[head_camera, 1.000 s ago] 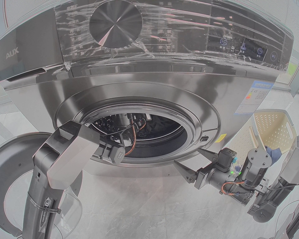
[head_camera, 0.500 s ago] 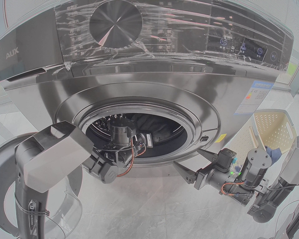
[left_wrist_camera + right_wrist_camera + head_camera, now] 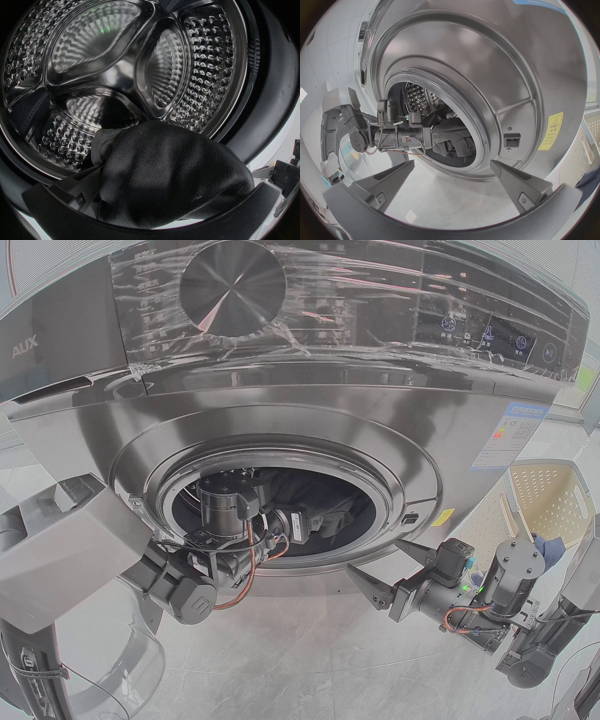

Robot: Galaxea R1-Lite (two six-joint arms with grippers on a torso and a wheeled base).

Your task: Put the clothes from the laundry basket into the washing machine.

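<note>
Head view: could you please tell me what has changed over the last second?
The left arm has drawn back, its elbow and wrist swinging down and to the robot's left; the left gripper sits at the mouth of the washing machine with a dark garment draped over it. The open right gripper, the laundry basket and the machine stayed put.

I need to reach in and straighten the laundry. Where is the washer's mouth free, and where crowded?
Free: the drum beyond and above the dark garment, bordered by its dimpled wall; also the floor between the open door and the right claw. Crowded: the lower half of the mouth, where the left claw and garment sit.
</note>
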